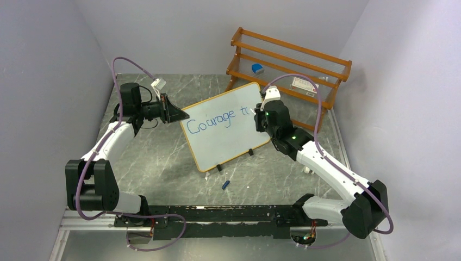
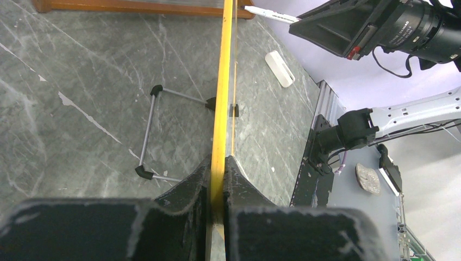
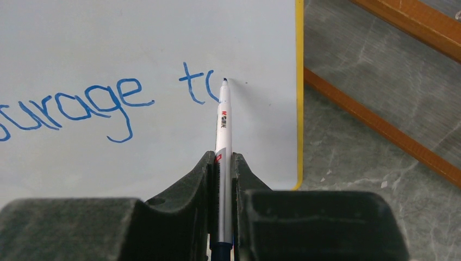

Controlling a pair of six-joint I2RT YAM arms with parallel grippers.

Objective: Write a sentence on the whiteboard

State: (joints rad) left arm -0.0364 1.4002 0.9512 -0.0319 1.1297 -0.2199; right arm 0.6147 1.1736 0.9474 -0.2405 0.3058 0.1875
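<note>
The whiteboard (image 1: 225, 130) stands tilted on small black clip feet in the middle of the table. Blue handwriting on it, the sentence (image 1: 209, 120), reads "Courage t" and part of an "o"; in the right wrist view it (image 3: 98, 106) shows as "urage to". My left gripper (image 1: 175, 112) is shut on the board's left edge, seen edge-on as the yellow frame (image 2: 222, 109) between its fingers. My right gripper (image 1: 261, 111) is shut on a white marker (image 3: 223, 136), whose tip rests on the board at the unfinished "o".
An orange wooden rack (image 1: 288, 62) stands behind the board with a blue eraser (image 1: 257, 68) and a small box (image 1: 302, 86) on it. A blue marker cap (image 1: 225, 184) lies on the table in front of the board.
</note>
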